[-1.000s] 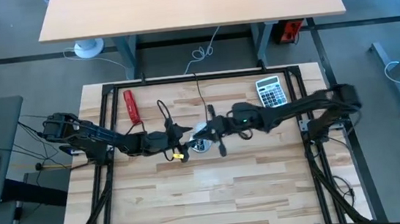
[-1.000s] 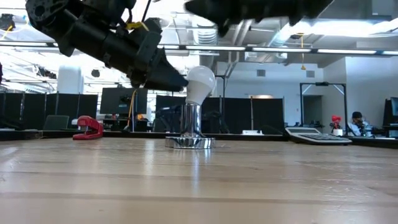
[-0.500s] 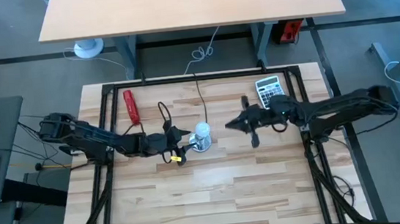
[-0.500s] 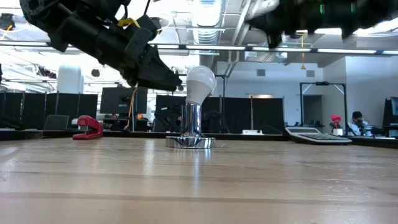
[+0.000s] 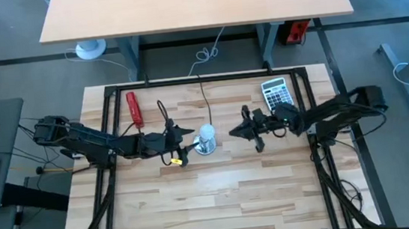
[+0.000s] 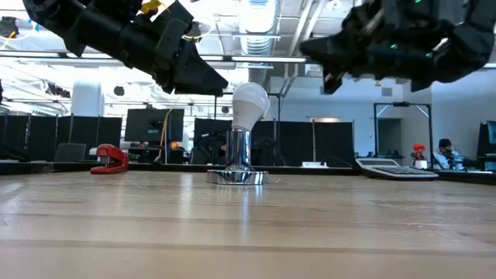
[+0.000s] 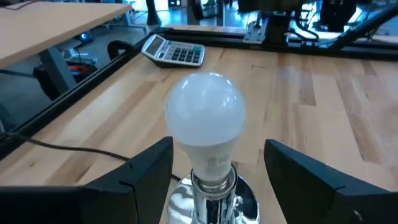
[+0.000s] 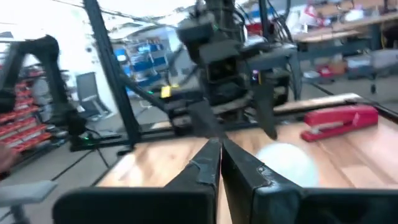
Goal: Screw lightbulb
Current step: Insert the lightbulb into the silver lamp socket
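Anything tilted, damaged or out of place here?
One thing stands out. The lightbulb sits tilted in its metal socket; the open left gripper is beside it and the shut right gripper is clear.

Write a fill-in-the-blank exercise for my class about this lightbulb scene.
1. The lightbulb sits tilted in a shiny metal ____.
2. The left tool's fingers are ____, one on each side of the lightbulb.
3. The right tool's fingers are ____.
4. Behind the right arm lies a grey ____.

Missing words: socket; open; shut; calculator
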